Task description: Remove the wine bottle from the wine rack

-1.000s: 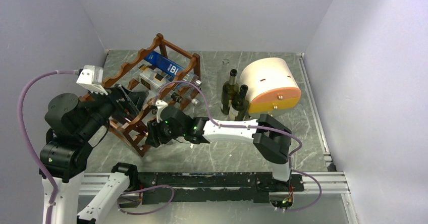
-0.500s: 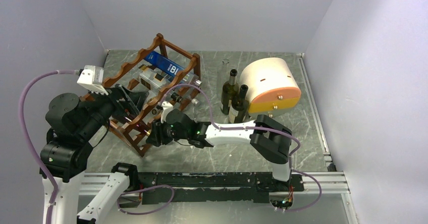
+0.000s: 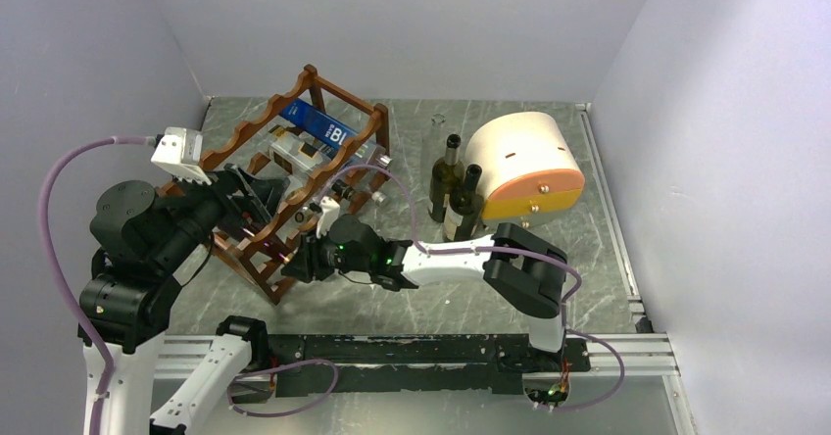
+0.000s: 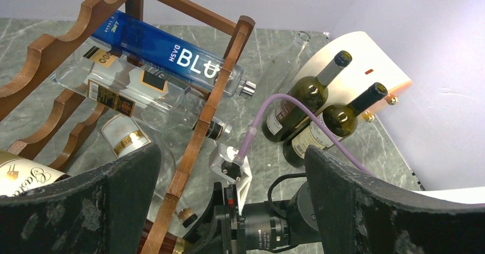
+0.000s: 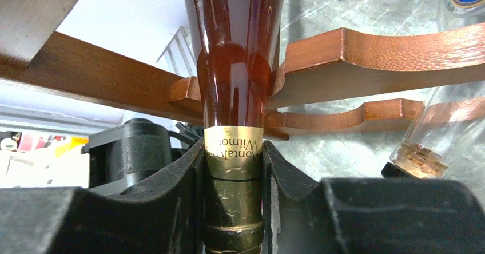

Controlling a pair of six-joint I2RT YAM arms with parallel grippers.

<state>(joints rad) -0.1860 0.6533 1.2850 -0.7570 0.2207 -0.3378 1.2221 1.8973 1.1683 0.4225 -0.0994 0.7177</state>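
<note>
Right wrist view first, and it's tight: the wine bottle (image 5: 235,65) fills the middle, its red-brown neck running up until the top edge cuts off the body. The cap end is lost at the bottom edge. The right tool (image 5: 234,157) is clamped on the gold foil collar, both black fingers (image 5: 183,208) pressed against it. The foil lettering reads only in part. The neck sits in a scallop of the wine rack (image 5: 372,54), so the bottle is still lying in the rack.

From above it's much harder. The bottle is all but buried behind the left arm and the lower rails, and the right tool's tips disappear at the rack's near lower end.

The left tool (image 4: 229,151) hangs over the rack, spread wide and holding nothing. Its dark fingers block both lower corners of its own view. A cream label (image 4: 23,177) peeks out behind one finger, cut off by the frame edge, and I can't tell whether it belongs to the gripped bottle.

Against a second ago, the right arm has barely moved at the rack's end, and its jaws have come from partly apart down onto the neck. The left arm hasn't budged. The blue bottle (image 4: 166,54) and the clear bottle (image 4: 131,94) lie on the upper tiers as before. The two dark green bottles (image 3: 453,185) still stand on the bench (image 3: 588,229), just beside the cream-and-orange drum box (image 3: 524,156).
</note>
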